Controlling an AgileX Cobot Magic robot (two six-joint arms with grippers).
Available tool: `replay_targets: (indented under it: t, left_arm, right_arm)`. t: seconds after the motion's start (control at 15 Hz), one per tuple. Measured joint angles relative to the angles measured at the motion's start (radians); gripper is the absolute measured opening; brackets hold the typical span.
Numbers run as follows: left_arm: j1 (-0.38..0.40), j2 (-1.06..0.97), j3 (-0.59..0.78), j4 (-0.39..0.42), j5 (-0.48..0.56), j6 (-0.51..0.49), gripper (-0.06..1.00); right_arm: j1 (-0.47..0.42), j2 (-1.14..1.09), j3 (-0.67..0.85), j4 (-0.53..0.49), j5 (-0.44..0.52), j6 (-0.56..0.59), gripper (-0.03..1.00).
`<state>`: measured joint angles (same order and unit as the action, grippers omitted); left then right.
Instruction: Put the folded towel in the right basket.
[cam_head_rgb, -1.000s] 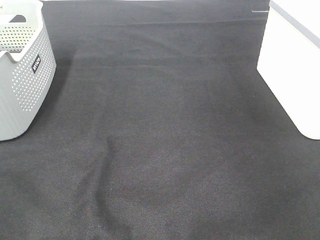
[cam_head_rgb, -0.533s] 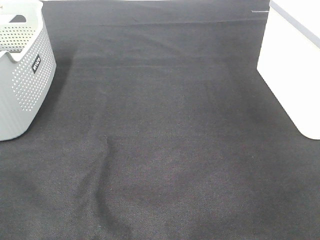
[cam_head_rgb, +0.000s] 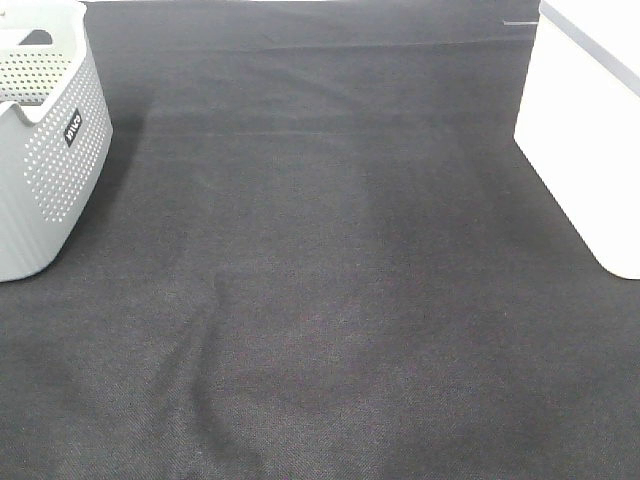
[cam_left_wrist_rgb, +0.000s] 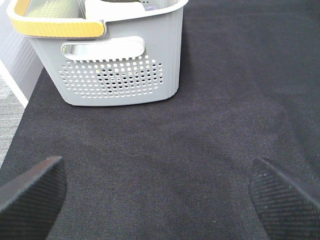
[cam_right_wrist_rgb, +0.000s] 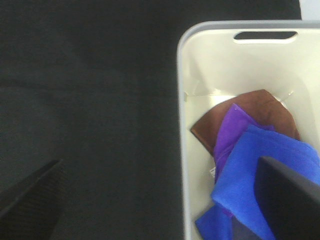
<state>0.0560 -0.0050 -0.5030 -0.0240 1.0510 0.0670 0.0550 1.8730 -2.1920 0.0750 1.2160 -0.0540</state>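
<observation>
The right basket (cam_right_wrist_rgb: 210, 65) is white; in the right wrist view it holds a blue towel (cam_right_wrist_rgb: 255, 170) lying on top of a purple cloth (cam_right_wrist_rgb: 231, 131) and a brown cloth (cam_right_wrist_rgb: 260, 107). In the high view only its outer wall (cam_head_rgb: 585, 140) shows, at the right edge. My right gripper (cam_right_wrist_rgb: 157, 200) is open and empty, high over the basket's rim, with one finger (cam_right_wrist_rgb: 287, 200) above the blue towel and the other above the table. My left gripper (cam_left_wrist_rgb: 157, 200) is open and empty over the black cloth, facing the grey basket (cam_left_wrist_rgb: 120, 65). Neither gripper shows in the high view.
The grey perforated basket (cam_head_rgb: 45, 150) stands at the table's far left, with a yellow handle (cam_left_wrist_rgb: 55, 26) and some items inside. A black cloth (cam_head_rgb: 320, 260) covers the table, with a crease (cam_head_rgb: 210, 330) at the front left.
</observation>
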Motion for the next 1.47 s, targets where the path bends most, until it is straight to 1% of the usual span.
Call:
replay_targets:
  t: [0.13,0.33,0.47,0.53,0.6,0.8,0.87,1.13,1.2,1.47]
  left_arm:
    - [0.0,0.0,0.0,0.0,0.0,0.0,0.92]
    - [0.0,0.0,0.0,0.0,0.0,0.0,0.92]
    - [0.0,0.0,0.0,0.0,0.0,0.0,0.92]
    - [0.0,0.0,0.0,0.0,0.0,0.0,0.92]
    - [0.0,0.0,0.0,0.0,0.0,0.0,0.92]
    - [0.0,0.0,0.0,0.0,0.0,0.0,0.92]
    - [0.0,0.0,0.0,0.0,0.0,0.0,0.92]
    - [0.0,0.0,0.0,0.0,0.0,0.0,0.92]
    - [0.0,0.0,0.0,0.0,0.0,0.0,0.92]
    - [0.0,0.0,0.0,0.0,0.0,0.0,0.92]
  right_arm:
    - [0.016,-0.058,0.049,0.004,0.0,0.0,0.97]
    - [0.017,-0.267,0.306,0.0,0.0,0.029,0.97]
    - [0.017,-0.439,0.516,0.0,0.0,0.039,0.97]
    - [0.017,-0.592,0.681,0.0,0.0,0.04,0.97]
    - [0.017,-0.7,0.797,0.0,0.0,0.045,0.97]
    - [0.017,-0.983,1.084,-0.001,0.001,0.054,0.96]
    - [0.017,-0.983,1.084,-0.001,0.001,0.054,0.96]
    - [0.017,-1.293,1.338,-0.033,0.008,0.054,0.96]
    - [0.017,-1.408,1.404,-0.043,0.008,0.054,0.96]
    - [0.017,-1.691,1.521,-0.112,0.008,0.054,0.96]
